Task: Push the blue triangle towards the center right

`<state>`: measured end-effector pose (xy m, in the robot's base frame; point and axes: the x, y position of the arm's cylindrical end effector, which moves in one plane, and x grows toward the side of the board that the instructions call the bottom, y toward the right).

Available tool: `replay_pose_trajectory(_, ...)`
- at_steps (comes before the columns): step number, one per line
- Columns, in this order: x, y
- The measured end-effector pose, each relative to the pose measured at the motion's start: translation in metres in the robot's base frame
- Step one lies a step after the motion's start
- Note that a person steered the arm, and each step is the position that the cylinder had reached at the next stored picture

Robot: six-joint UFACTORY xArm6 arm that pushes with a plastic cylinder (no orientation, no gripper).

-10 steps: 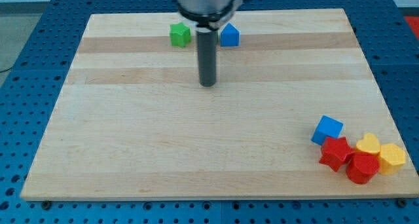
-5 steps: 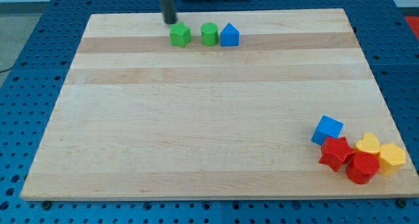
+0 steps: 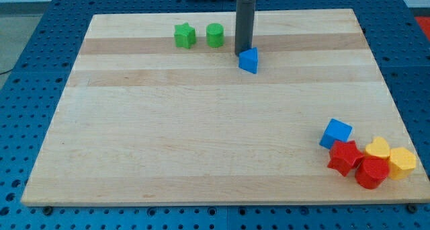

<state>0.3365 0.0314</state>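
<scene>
Here no writing shows; my tip (image 3: 243, 51), with no claw, touches the blue triangle (image 3: 249, 60) at its upper-left, near the desk (image 3: 201, 136) top. Two green blocks (image 3: 185, 35) (image 3: 214, 35) sit left; blue cube (image 3: 335, 133), two red (image 3: 344, 156) (image 3: 371, 171) and two yellow (image 3: 378, 148) (image 3: 402, 162) cluster bottom-right

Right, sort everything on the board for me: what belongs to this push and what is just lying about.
Part of the job:
- blue triangle
- my tip, touching the triangle's upper-left side

Just lying about:
- green star-like block and green cylinder, at the view's top
- blue cube, red star, red block, yellow heart, yellow block, clustered at the view's bottom right
</scene>
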Motion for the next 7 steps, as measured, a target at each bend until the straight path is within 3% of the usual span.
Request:
replay_pose_trajectory(2,0.060,0.005)
replay_pose_trajectory(5,0.036,0.102)
replay_pose_trajectory(7,0.057,0.111)
